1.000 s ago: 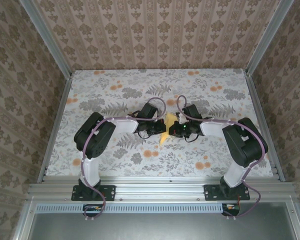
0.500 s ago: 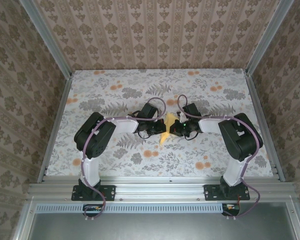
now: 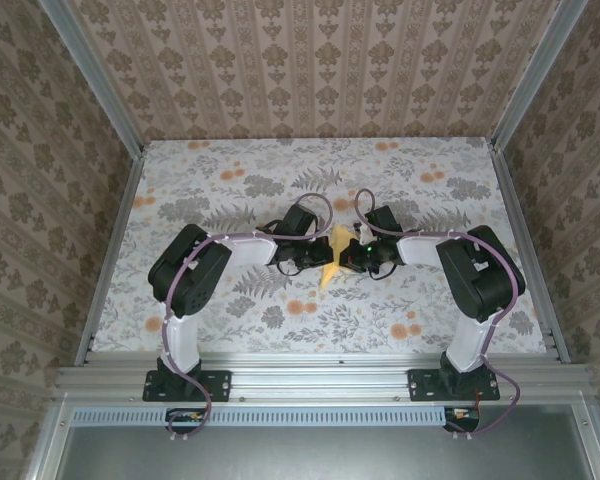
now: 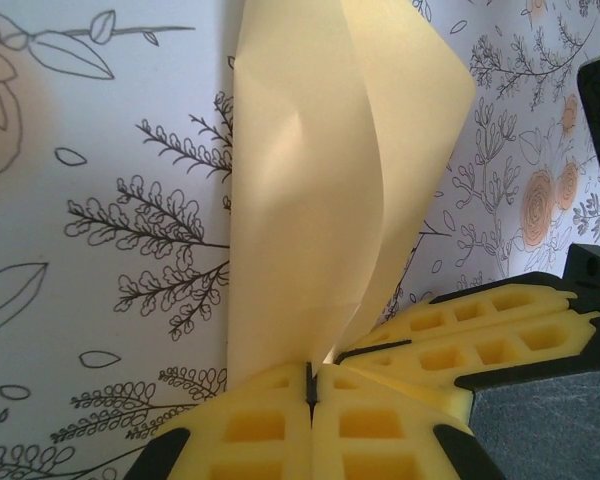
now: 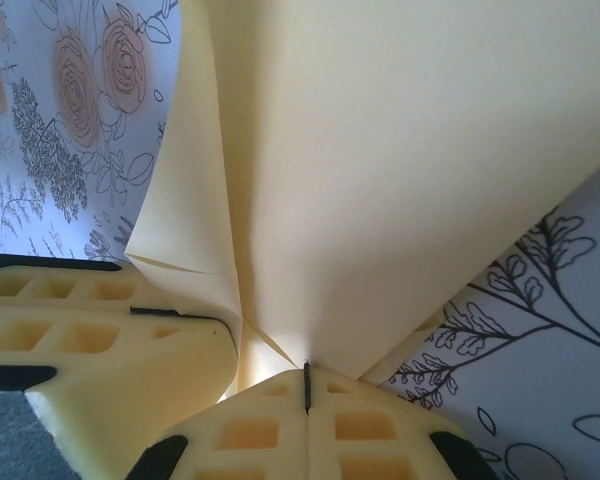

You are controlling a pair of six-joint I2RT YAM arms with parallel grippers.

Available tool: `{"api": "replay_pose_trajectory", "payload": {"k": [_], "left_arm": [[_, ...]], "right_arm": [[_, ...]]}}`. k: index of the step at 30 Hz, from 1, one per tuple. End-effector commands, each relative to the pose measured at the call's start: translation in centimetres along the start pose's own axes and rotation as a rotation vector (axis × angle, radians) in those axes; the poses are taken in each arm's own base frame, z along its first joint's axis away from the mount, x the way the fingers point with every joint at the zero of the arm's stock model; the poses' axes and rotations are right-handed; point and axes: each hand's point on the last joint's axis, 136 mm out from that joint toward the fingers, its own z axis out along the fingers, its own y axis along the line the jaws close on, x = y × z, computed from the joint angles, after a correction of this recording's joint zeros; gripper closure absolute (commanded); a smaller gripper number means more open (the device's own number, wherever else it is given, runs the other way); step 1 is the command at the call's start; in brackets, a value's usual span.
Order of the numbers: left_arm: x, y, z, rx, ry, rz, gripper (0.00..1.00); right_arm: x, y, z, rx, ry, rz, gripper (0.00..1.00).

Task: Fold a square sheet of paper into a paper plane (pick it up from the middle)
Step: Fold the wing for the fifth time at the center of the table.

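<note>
Left gripper (image 4: pixel 310 385): yellow fingers (image 4: pixel 250 430) pressed together, with the near edge of the paper (image 4: pixel 330 180) nipped in the seam between them. Right gripper (image 5: pixel 307 385): likewise closed on the paper, from the opposite side. The two pinches sit just beside each other, the tips close to touching.

Paper: no longer flat. It runs away from both pinches as two bowed leaves that curve apart and meet along a soft, rounded fold. Some sharp creases are visible too. From above it is a small yellow sliver between the two wrists, near the middle of the flowered cloth (image 3: pixel 230 180). Cannot tell whether its lower tip rests on the cloth.

Judgement: the step in hand looks like forming the centre fold. It is well along in the task, as the paper is already dart-shaped.

To do it well:
- Hold both pinches firm, because a slip on thin paper skews the fold line.
- Bring the two leaves together evenly so the edges match before flattening.
- Lay the fold down onto the cloth and press along it, rather than tugging the hands apart, which risks a tear at the pinch points.
- Watch for fingertip collision, since the clearance between the grippers is slight.
</note>
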Motion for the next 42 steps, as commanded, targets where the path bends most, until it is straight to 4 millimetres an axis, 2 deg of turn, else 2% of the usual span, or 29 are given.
{"api": "replay_pose_trajectory", "payload": {"k": [1, 14, 29, 40, 42], "left_arm": [[-0.7, -1.3, -0.3, 0.022, -0.007, 0.020, 1.00], [-0.3, -2.0, 0.4, 0.062, 0.012, 0.015, 1.00], [1.5, 0.5, 2.4, 0.034, 0.071, -0.020, 1.00], [2.7, 2.1, 2.6, 0.004, 0.113, -0.013, 1.00], [3.0, 2.4, 2.6, -0.005, 0.122, -0.010, 1.00]], "right_arm": [[0.8, -1.6, 0.6, 0.045, 0.028, 0.039, 0.95], [1.1, -1.6, 0.5, 0.035, 0.026, 0.040, 0.96], [0.7, -0.8, 0.3, -0.005, 0.009, 0.030, 0.97], [0.1, 0.0, -0.6, -0.038, -0.020, 0.020, 0.97], [-0.3, 0.4, -1.1, -0.051, -0.038, 0.018, 0.94]]}}
